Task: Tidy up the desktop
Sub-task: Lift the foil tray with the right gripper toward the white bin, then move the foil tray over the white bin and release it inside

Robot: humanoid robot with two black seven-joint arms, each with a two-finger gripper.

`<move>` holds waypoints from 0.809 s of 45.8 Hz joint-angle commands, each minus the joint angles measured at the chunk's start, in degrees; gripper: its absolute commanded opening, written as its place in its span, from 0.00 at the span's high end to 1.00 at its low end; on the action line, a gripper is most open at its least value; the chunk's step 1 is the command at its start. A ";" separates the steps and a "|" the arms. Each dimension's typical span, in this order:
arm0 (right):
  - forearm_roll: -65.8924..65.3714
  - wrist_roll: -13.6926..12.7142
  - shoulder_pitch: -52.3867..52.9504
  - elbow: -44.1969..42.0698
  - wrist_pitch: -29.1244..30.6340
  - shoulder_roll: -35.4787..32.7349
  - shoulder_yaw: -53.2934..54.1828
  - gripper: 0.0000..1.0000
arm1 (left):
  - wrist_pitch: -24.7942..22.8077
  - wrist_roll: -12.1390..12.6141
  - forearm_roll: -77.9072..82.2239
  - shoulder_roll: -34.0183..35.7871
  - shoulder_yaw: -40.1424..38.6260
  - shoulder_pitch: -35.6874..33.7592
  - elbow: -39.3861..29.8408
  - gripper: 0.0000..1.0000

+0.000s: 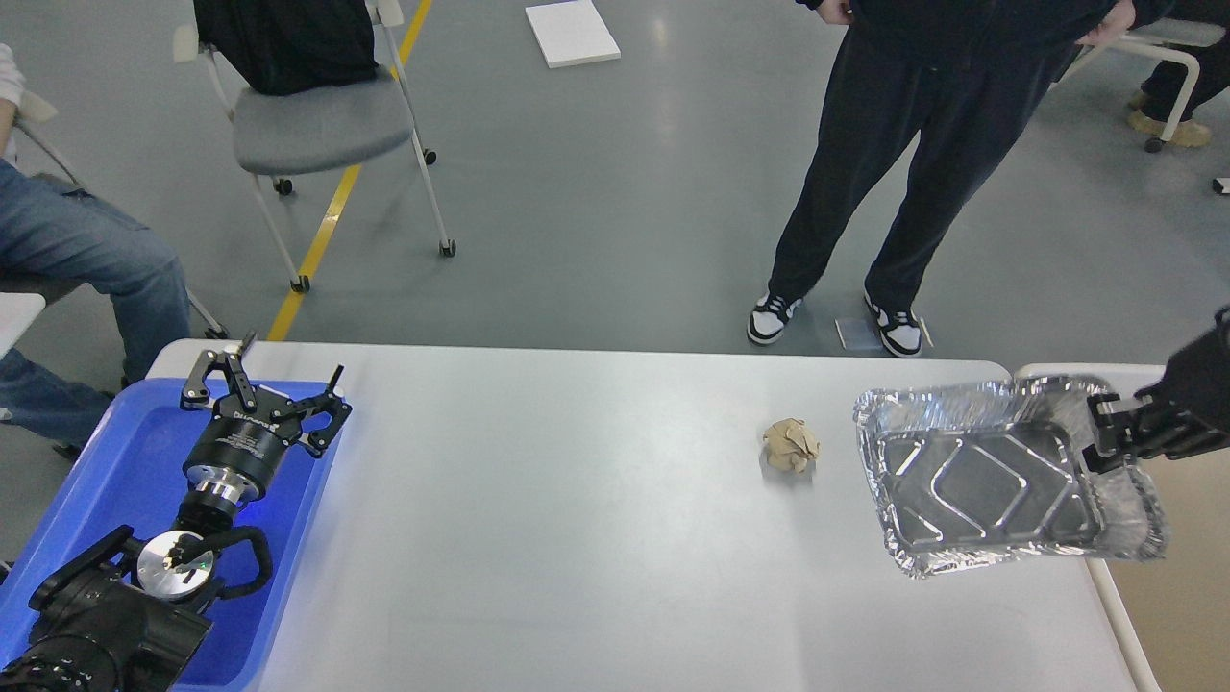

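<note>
The desktop (596,519) is a wide white-grey tabletop. A crumpled beige paper ball (791,446) lies on it right of the middle. My right gripper (1105,437) is shut on the right rim of a silver foil tray (999,478) and holds it lifted and tilted above the desktop's right end, partly over the beige bin (1168,615). My left gripper (264,384) is open and empty above the far end of the blue plastic tray (106,490) at the left.
A person (903,173) stands just beyond the table's far edge. A grey chair (317,125) and a seated person (77,250) are at the far left. The bin stands against the table's right edge.
</note>
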 commanded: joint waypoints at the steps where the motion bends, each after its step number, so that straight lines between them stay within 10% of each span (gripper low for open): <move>1: -0.43 -1.21 11.32 1.11 0.29 -2.54 -1.80 1.00 | 0.00 0.00 0.00 0.06 0.00 0.00 0.00 0.00; 20: -4.56 -3.49 1.76 -17.24 -0.66 -2.37 -1.71 1.00 | 0.00 0.00 0.00 -0.02 0.00 0.00 0.00 0.00; 37: 26.61 -4.02 -28.47 -48.26 -37.93 5.45 -0.92 1.00 | 0.00 -0.09 0.00 -0.02 0.00 0.00 0.00 0.00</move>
